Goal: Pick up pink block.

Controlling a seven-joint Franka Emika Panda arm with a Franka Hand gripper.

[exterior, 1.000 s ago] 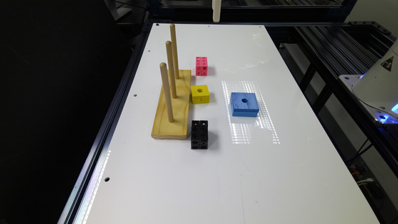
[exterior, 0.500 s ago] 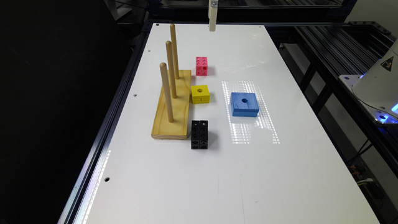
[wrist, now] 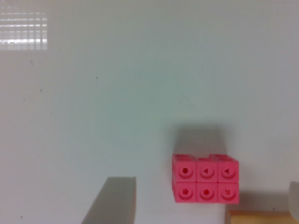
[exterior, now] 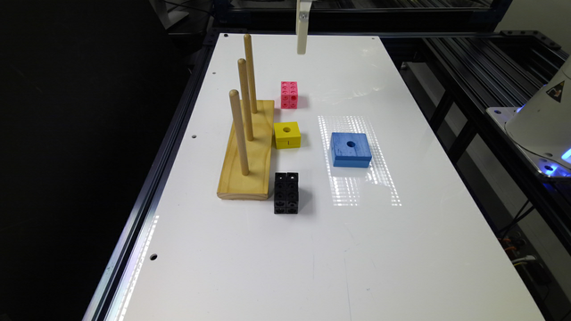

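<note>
On the white tabletop [exterior: 401, 249], the three-peg wooden base [exterior: 246, 156] sits at nine o'clock of the small bright pink plastic holed block [exterior: 289, 94]. The pale gripper [exterior: 302, 44], at the block's twelve o'clock, has descended toward it; approach underway, grip state unclear.

Bright light from overhead is glaring off the white table [exterior: 312, 249], laying a gridded patch of reflection just beside and around the blue block [exterior: 351, 150]. The surroundings beyond the table are sitting in darkness. The wrist view is looking soft and blurred, with the pink block [wrist: 205, 178] casting a faint shadow.
</note>
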